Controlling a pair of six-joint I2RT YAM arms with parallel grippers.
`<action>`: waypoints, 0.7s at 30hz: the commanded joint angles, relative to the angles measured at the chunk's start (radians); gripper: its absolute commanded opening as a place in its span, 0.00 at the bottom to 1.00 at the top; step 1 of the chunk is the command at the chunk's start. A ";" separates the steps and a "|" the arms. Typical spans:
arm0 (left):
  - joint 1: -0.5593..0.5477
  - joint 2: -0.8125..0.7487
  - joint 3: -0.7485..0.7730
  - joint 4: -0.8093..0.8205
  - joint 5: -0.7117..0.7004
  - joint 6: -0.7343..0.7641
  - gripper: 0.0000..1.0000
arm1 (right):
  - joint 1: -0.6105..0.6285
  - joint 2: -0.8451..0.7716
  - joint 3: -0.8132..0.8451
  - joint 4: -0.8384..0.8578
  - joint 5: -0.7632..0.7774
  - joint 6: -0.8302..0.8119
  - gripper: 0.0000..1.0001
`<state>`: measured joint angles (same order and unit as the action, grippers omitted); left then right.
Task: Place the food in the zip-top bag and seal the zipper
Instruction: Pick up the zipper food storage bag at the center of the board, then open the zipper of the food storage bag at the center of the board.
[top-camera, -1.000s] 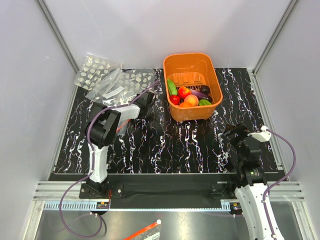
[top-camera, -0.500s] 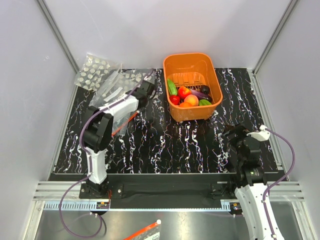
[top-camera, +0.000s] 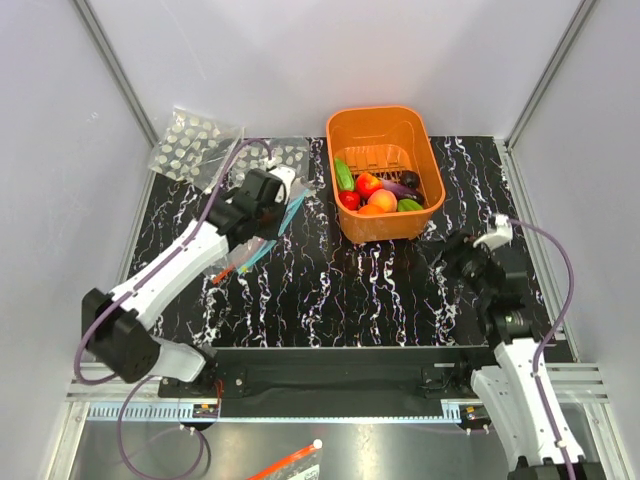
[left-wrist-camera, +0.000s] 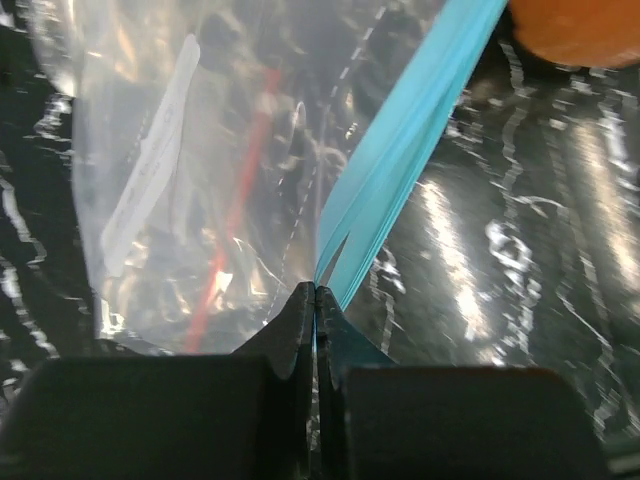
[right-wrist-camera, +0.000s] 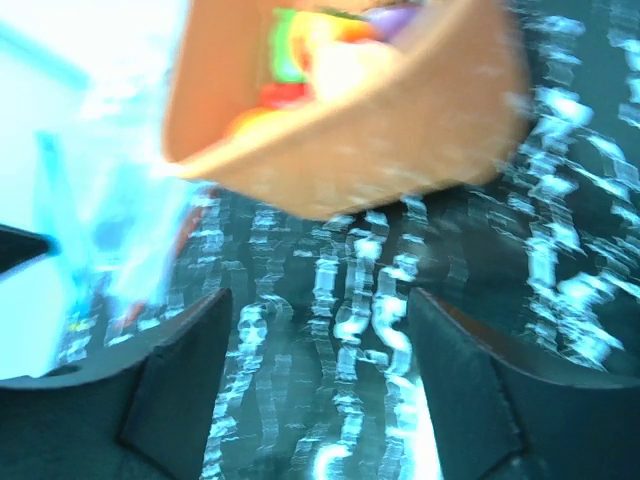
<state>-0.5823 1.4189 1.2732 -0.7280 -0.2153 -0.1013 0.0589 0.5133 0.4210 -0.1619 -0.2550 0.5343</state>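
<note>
left claw (left-wrist-camera: 315, 300) clamped on teal-blue zipper strip (left-wrist-camera: 400, 150) of clear thin plastic zip-top bag (left-wrist-camera: 190, 170), stretching ahead of it | right claw (right-wrist-camera: 320, 340) gaped, empty, glossy toy food (top-camera: 378, 192) sat in orange plastic basket (top-camera: 390, 228) just ahead | bare black marbled tabletop (top-camera: 340, 290) lay between claws | white-dotted packets (top-camera: 190, 140) beyond left claw

**Black marbled table: basket at the rear, bags at the left**

The table (top-camera: 350, 290) was black with white veining. An orange basket (top-camera: 390, 228) stood on it at the rear, right of centre. Some clear packets (top-camera: 190, 140) with white dots lay at the rear left corner, partly past the table's edge. Nearer, left of centre, a red-strip bag (top-camera: 225, 265) lay flat. The zip-top bag (top-camera: 283, 215) sat partly over it; whether it touched the tabletop could not be told.
</note>
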 joint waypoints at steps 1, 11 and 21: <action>0.004 -0.061 -0.064 0.025 0.211 -0.066 0.00 | 0.016 0.117 0.172 0.055 -0.180 0.036 0.75; 0.002 -0.055 0.004 0.000 0.283 -0.058 0.00 | 0.530 0.477 0.429 0.096 0.170 0.019 0.67; 0.004 -0.092 0.057 -0.051 0.289 -0.089 0.00 | 0.743 0.800 0.528 0.327 0.318 0.039 0.66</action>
<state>-0.5800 1.3727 1.2896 -0.7738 0.0353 -0.1711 0.7418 1.2598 0.8639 0.0372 -0.0311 0.5808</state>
